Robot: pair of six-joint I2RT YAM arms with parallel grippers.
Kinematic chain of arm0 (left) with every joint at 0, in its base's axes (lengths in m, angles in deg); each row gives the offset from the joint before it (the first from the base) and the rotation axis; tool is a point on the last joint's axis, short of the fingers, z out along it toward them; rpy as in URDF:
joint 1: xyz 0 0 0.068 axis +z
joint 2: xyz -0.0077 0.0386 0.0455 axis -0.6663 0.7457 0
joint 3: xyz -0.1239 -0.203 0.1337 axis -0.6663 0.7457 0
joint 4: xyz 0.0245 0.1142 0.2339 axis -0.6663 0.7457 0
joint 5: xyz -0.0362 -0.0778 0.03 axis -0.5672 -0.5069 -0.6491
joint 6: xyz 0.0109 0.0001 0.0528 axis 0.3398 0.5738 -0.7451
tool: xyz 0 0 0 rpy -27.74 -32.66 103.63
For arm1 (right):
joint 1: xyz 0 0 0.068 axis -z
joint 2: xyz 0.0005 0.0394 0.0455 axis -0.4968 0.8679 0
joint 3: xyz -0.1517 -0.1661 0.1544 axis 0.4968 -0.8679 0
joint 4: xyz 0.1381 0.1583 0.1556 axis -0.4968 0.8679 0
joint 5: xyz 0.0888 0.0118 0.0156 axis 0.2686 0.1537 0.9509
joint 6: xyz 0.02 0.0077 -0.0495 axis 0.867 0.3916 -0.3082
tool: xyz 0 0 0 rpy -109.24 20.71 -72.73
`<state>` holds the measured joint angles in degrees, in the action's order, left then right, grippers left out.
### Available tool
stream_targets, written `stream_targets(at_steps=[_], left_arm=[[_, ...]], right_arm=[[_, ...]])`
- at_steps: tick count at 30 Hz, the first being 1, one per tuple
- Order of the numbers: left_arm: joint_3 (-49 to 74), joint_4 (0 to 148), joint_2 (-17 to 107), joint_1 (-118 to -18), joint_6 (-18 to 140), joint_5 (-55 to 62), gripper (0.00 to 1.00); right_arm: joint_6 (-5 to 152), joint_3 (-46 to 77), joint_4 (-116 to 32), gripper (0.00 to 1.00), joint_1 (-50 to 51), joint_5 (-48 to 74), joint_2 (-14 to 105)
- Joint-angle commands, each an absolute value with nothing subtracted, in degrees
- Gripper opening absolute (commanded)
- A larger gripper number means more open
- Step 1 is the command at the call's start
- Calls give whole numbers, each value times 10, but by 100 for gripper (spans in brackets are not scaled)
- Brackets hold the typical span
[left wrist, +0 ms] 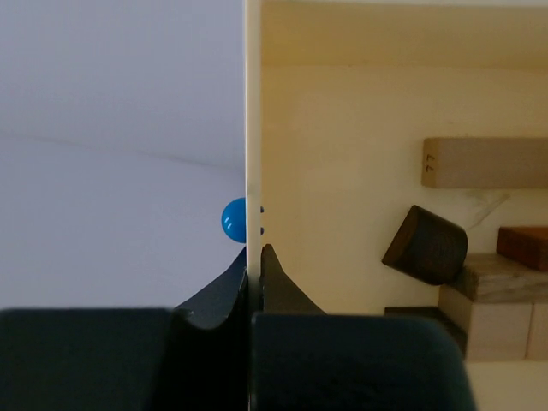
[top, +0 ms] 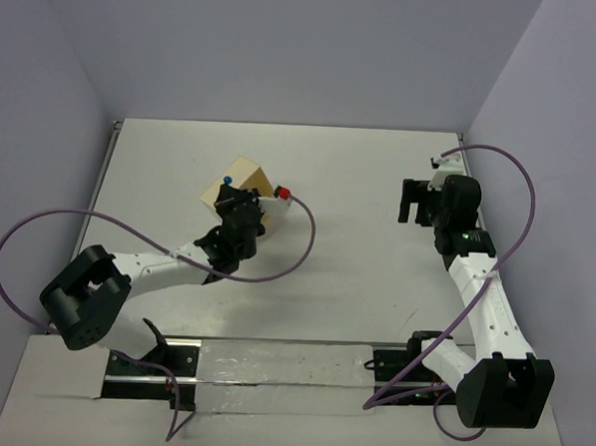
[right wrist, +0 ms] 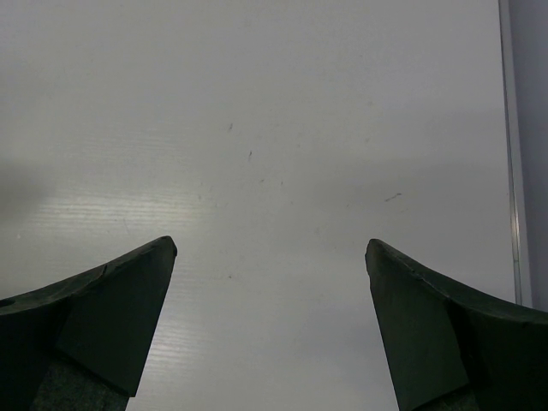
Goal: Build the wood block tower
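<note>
— What does the left gripper [left wrist: 254,250] have?
— The thin side wall of the pale wooden box [top: 243,173]. The jaws are pinched tight on it, one finger outside and one inside.

— And right by the fingertips?
— A blue ball [left wrist: 233,220] sits just outside that wall, close beside the tips.

— Where are the wood blocks [left wrist: 497,278]?
— Inside the box, jumbled to the right of the clamped wall. A dark brown block [left wrist: 425,244] is tilted on a corner and leans on the light tan blocks [left wrist: 492,325]. A reddish-brown block [left wrist: 524,247] lies at the frame edge, and a tan bar [left wrist: 484,163] lies beyond them.

— The box itself?
— From above it looks tipped up on the table [top: 356,266], left of centre.

— The right gripper [right wrist: 271,248]?
— Its fingers are spread wide with nothing between them. It hangs over the table surface, well apart from the box.
</note>
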<state>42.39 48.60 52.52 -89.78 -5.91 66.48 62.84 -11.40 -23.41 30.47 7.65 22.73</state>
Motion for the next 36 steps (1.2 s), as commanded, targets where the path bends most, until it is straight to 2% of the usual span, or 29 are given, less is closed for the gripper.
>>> stream_targets(at_steps=[1, 7, 12, 19, 27, 32, 36], left_arm=[[490, 131, 514, -953, -312, 718, 0], [555, -120, 584, -1050, -498, 729, 0], [570, -303, 699, -1117, -624, 739, 0], [565, -304, 774, -1185, -602, 787, 0], [560, -303, 804, -1201, -587, 803, 0], [558, -304, 805, -1191, -596, 797, 0], [531, -304, 794, -1140, -616, 782, 0]], right_arm=[[637, -109, -240, 100, 308, 77, 220], [637, -115, -242, 100, 310, 77, 212], [636, -116, -240, 100, 312, 75, 208], [638, -120, -241, 100, 319, 77, 201], [639, -121, -243, 100, 322, 80, 206], [639, -121, -244, 100, 322, 81, 208], [639, -122, -245, 100, 322, 80, 207]])
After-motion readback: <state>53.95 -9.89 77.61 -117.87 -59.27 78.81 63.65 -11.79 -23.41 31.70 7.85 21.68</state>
